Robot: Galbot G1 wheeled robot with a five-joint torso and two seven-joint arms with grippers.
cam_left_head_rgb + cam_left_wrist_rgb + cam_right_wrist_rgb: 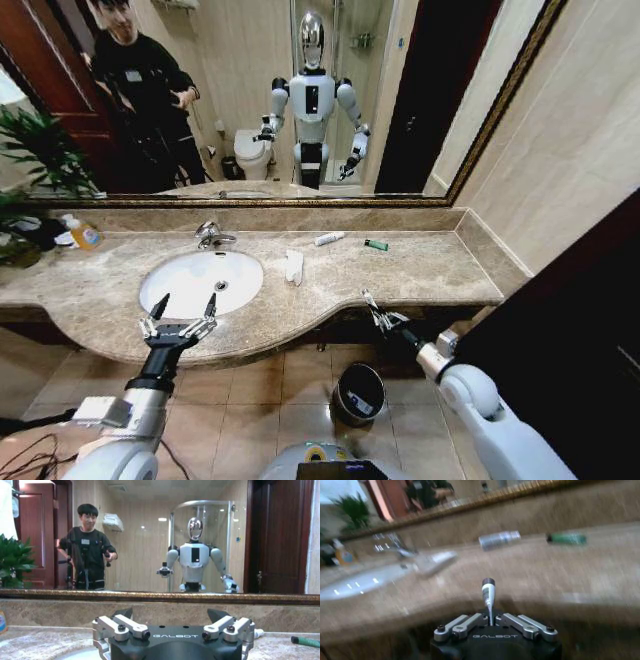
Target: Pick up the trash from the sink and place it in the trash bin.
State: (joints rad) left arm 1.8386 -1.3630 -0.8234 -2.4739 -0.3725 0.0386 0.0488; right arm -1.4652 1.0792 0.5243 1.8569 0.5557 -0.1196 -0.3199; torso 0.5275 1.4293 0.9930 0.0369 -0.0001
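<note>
Trash — tissue (294,265), tube (329,238), green stick (376,245) — lies along the tabletop's (420,270) back edge. Left end effector (183,308) hangs released; right end effector (372,305), clenched on another small white tube at the front edge, should spread its fingers only over the bin.

The left gripper (172,624) has its two dark fingers spread apart and points toward the wall mirror (160,536). Below it is the marble counter (35,645). A green stick (306,641) lies on the counter, near a small white tube (258,633).
</note>
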